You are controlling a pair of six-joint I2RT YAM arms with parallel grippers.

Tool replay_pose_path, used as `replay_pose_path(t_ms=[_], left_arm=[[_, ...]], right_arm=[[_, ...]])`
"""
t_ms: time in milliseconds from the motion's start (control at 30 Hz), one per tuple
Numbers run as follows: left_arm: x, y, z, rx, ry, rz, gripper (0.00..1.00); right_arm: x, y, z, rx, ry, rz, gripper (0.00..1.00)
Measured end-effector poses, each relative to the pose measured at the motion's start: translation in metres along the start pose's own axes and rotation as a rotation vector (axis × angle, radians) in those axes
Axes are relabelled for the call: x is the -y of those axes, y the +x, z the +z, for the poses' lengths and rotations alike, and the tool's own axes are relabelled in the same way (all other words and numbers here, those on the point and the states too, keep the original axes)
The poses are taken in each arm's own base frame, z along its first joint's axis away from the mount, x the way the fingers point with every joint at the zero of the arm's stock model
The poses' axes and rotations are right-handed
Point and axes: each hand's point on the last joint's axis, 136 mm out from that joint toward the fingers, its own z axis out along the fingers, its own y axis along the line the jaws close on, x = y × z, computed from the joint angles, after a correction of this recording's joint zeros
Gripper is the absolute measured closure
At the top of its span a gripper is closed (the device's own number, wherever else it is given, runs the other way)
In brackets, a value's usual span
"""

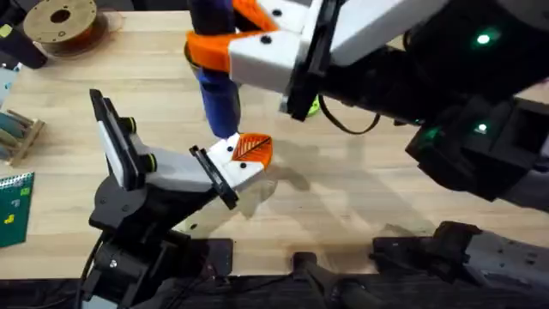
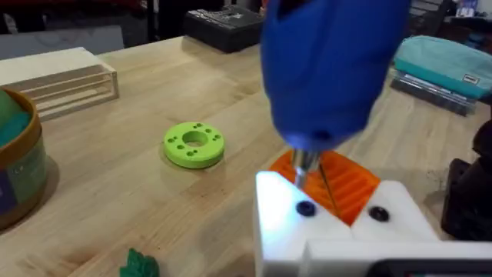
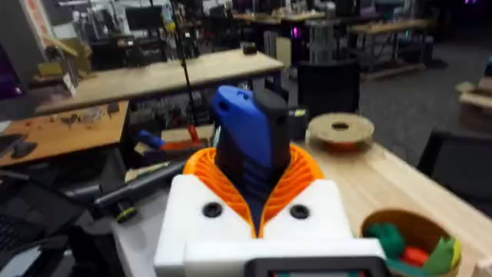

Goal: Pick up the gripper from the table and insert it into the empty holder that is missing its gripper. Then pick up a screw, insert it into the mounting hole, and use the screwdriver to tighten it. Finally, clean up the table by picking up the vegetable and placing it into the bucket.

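Screwdriver (image 1: 219, 81) is standing upright over the middle of the worktop (image 1: 343, 206), gripped by the right arm's jaws (image 1: 236, 39), orange ribbed pads (image 3: 231, 181) closing on both sides of the blue body. Its thin metal bit (image 2: 305, 165) is pointing down onto the white holder (image 2: 323, 223), right at the edge where the orange gripper (image 2: 350, 185) is sitting in the block. A dark screw head (image 2: 306, 208) is showing on the white face just below the bit tip, a second one (image 2: 378, 213) beside it.

The left arm's jaws (image 1: 244, 159) are lying low on the worktop under the screwdriver, white blocks with one orange finger on top; how wide they are standing, cannot tell.

Around: a green ring-shaped disc (image 2: 194, 145) with holes is lying flat on the worktop, apart from the holder. The bucket (image 2: 19, 161) is sitting near the left wrist view's edge, with something teal inside; in the right wrist view it (image 3: 411, 238) is holding green and red pieces. A bit of the green leafy vegetable (image 2: 138, 265) is lying on the worktop, cut off by the picture edge. A pale wooden rack (image 2: 58, 81) is sitting farther back. A wooden spool (image 1: 62, 21) is resting at the far left corner in the overhead view. A green spiral notebook (image 1: 15, 206) is lying at the left edge.
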Motion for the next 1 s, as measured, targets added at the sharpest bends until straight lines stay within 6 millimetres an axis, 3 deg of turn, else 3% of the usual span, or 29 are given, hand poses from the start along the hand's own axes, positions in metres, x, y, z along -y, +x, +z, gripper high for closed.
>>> replay_pose_path(t_ms=[200, 467, 867, 967, 1000], left_arm=[[0.000, 0.000, 0.000, 0.000, 0.000, 0.000, 0.993], [0.000, 0.000, 0.000, 0.000, 0.000, 0.000, 0.993], [0.000, 0.000, 0.000, 0.000, 0.000, 0.000, 0.993], [0.000, 0.000, 0.000, 0.000, 0.000, 0.000, 0.993], [0.000, 0.000, 0.000, 0.000, 0.000, 0.000, 0.993]], right_arm=[[-0.004, -0.024, -0.001, 0.095, -0.013, -0.040, 0.968], [0.000, -0.005, 0.000, 0.018, -0.001, -0.008, 0.968], [0.003, 0.001, -0.001, -0.006, 0.007, -0.003, 0.968], [0.009, 0.001, -0.002, -0.007, 0.023, -0.063, 0.968], [0.031, 0.008, -0.008, -0.044, 0.090, -0.162, 0.968]])
